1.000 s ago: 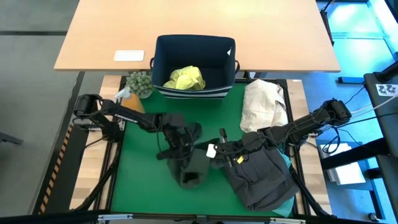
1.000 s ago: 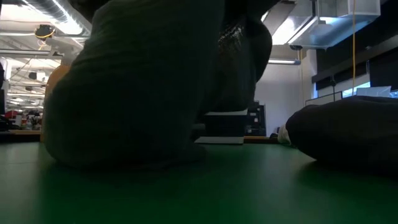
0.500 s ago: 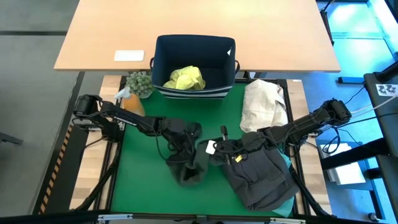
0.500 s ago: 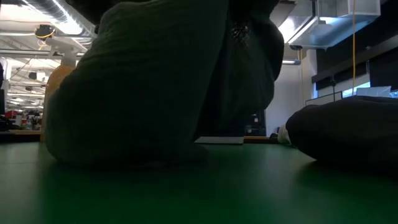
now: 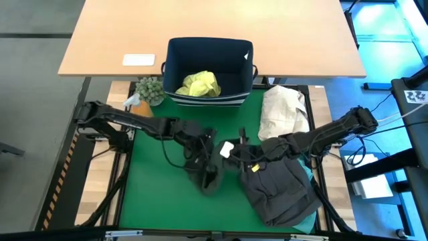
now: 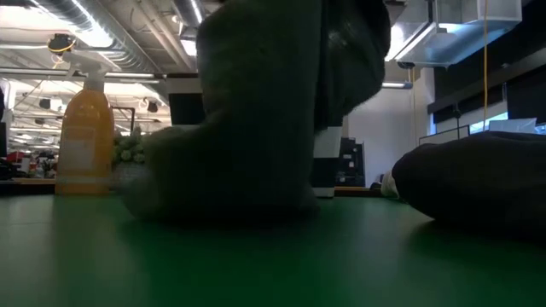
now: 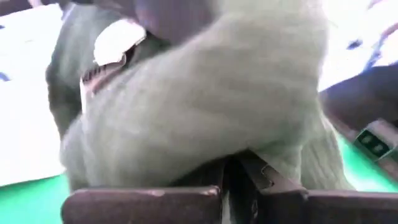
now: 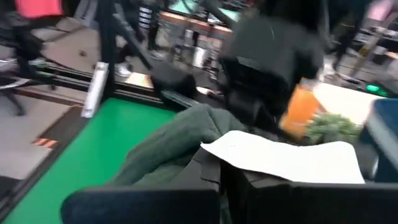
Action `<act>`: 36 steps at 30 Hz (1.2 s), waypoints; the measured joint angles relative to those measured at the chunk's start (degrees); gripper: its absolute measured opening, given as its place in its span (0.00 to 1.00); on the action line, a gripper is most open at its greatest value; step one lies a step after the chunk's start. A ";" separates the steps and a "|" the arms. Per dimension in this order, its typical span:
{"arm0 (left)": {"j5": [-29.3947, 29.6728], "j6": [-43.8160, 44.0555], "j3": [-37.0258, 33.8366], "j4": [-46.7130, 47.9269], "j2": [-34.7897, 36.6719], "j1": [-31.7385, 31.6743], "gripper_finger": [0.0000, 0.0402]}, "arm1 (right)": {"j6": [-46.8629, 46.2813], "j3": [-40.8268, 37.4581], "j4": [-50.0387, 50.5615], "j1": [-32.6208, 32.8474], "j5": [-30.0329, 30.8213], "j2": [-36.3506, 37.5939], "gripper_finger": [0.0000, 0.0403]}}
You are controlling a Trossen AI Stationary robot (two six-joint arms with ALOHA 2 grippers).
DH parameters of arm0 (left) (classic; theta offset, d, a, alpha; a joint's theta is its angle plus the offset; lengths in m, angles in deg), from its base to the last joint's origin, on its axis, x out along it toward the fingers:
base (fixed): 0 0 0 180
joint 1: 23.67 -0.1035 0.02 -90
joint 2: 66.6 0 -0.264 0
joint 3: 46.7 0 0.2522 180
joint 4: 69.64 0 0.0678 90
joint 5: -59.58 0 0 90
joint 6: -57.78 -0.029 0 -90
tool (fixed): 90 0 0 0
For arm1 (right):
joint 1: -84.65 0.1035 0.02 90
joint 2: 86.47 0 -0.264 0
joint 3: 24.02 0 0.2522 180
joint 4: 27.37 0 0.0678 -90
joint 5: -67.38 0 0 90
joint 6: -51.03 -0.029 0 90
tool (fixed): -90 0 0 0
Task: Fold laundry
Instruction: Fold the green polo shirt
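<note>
1. My left pincer (image 5: 202,150) is clamped on the dark olive garment (image 5: 208,175), over the middle of the green tabletop (image 5: 154,194).
2. My right pincer (image 5: 235,152) is clamped on the same garment's white label (image 5: 226,149), just beside the left pincer.
3. The garment hangs bunched, its lower end resting on the tabletop.
4. A charcoal garment (image 5: 281,191) lies beside it, on the right-arm side.
5. A yellow-green shirt (image 5: 199,84) sits in the navy bin (image 5: 175,63).

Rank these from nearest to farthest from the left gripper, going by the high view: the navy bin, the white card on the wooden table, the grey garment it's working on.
1. Grey garment: at the left gripper itself, mid-mat.
2. Navy bin: beyond the mat's far edge, holding a yellow-green shirt.
3. White card: farther still, on the wooden table, left of the bin.
</note>
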 joint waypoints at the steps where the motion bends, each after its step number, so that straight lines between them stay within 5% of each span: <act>1: 2.28 -0.67 1.58 4.20 0.88 0.42 0.01 | 0.36 1.17 1.91 0.01 1.34 0.23 0.00; 12: 25.61 -2.48 14.09 28.22 8.20 5.96 0.00 | 2.68 11.07 11.58 0.01 4.25 2.31 0.00; 27: 48.64 -6.19 14.09 24.50 17.77 6.95 0.00 | 6.80 18.25 11.62 -5.81 9.29 2.63 0.00; 36: 54.49 -14.81 14.09 17.45 20.03 6.95 0.00 | 6.74 20.46 14.74 -12.15 10.21 2.65 0.00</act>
